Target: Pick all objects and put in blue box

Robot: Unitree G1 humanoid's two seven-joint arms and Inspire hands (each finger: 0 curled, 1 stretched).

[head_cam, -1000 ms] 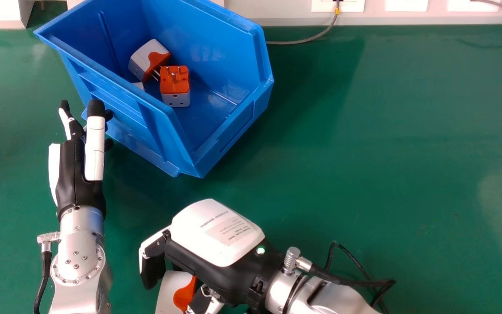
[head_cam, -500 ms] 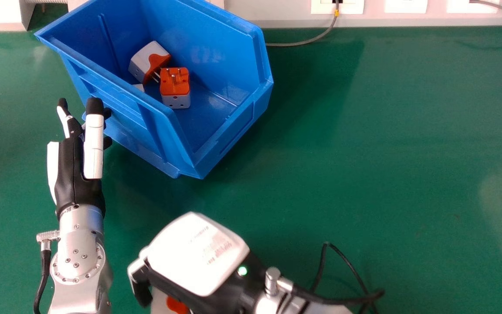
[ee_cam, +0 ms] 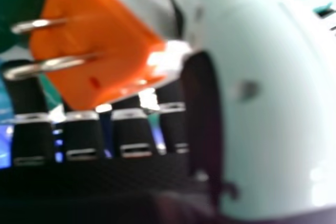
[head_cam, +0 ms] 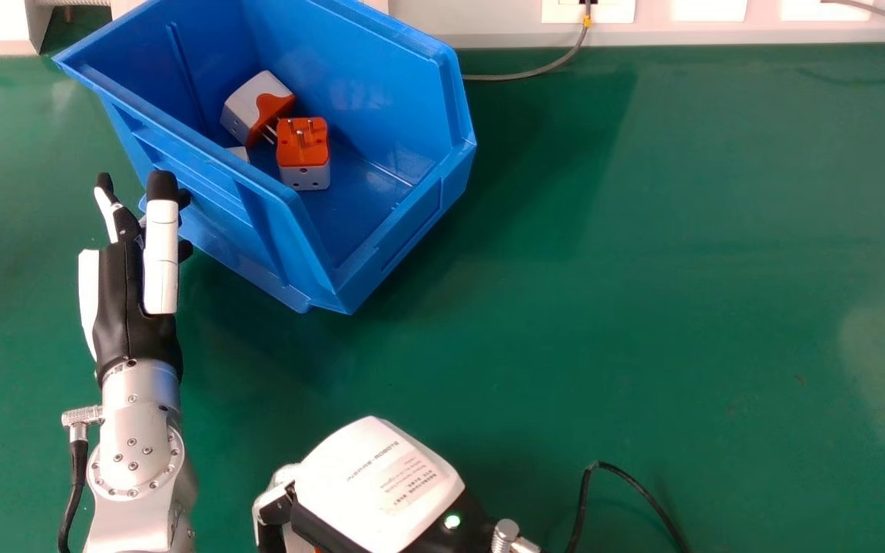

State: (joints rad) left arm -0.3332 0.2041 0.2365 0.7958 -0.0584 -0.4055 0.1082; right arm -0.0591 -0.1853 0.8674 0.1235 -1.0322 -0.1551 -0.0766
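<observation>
"So which step is this?"

"Setting down, I'd judge, or just the start of it. The right robot hand (head_cam: 377,484), low at the bottom edge of the head view, has a plug adapter (ee_cam: 118,40) between thumb and fingers, prongs poking out."

"Is it up off the bench (head_cam: 642,307)?"

"I can't tell; the right hand view is too blurred for that."

"And the blue box (head_cam: 419,223)?"

"Farther forward, towards the left. Inside are an orange-and-white adapter on its side (head_cam: 254,96), another with prongs up (head_cam: 303,147) just beside it, and a bit of white (head_cam: 238,153) mostly hidden by the wall (a third one, I'd guess)."

"What does the next move need?"

"Let go of the adapter here, and only then draw the hand away."

"The left robot hand (head_cam: 160,257)?"

"Open, fingers straight, close by the box's left side. The right one is well away from it."
</observation>
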